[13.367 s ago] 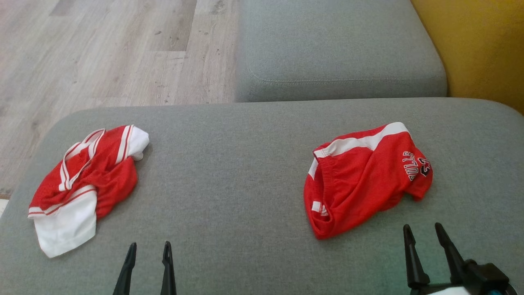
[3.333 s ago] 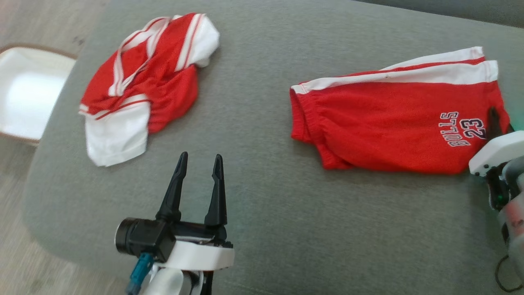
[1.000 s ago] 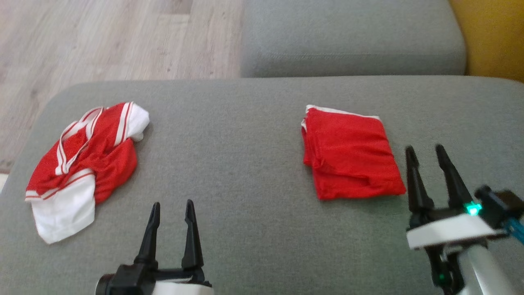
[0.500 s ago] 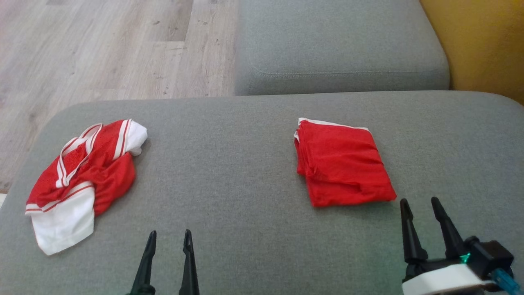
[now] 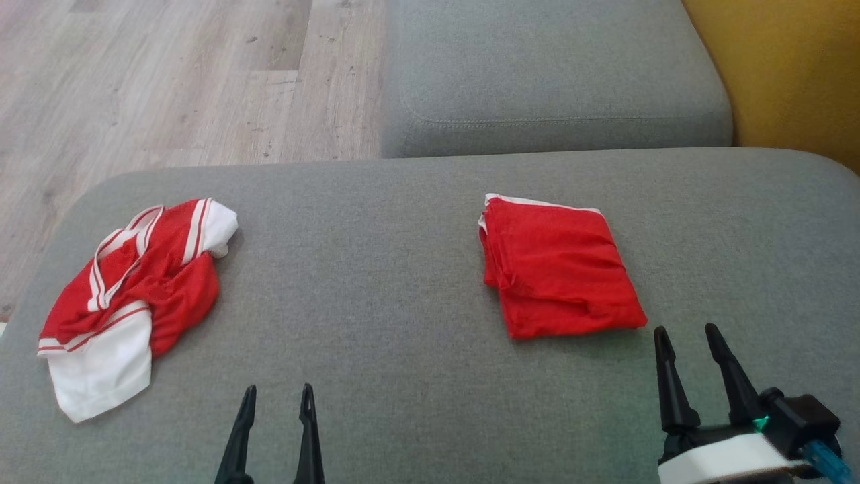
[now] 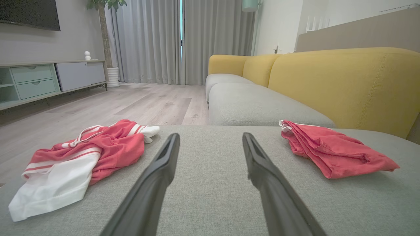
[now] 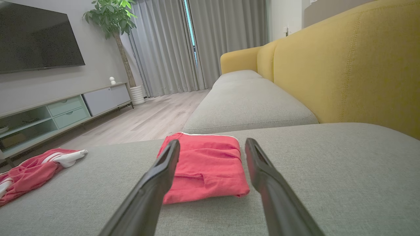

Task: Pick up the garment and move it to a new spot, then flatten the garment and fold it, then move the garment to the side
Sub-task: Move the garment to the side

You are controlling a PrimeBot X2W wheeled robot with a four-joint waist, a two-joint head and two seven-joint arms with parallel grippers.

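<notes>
Folded red garment [image 5: 557,269] lies on the grey sofa seat [image 5: 376,282], well right of a crumpled jersey [image 5: 127,296].
A neat, near-square packet (white trim at its far edge), its longer axis runs away from the robot, leaning left; left end effector [image 5: 278,390] and right end effector [image 5: 685,331] stand spread, empty.

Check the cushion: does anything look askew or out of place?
Only the crumpled garment at the cushion's left edge, lying in an unfolded heap. The folded garment sits tidy on the right.
</notes>
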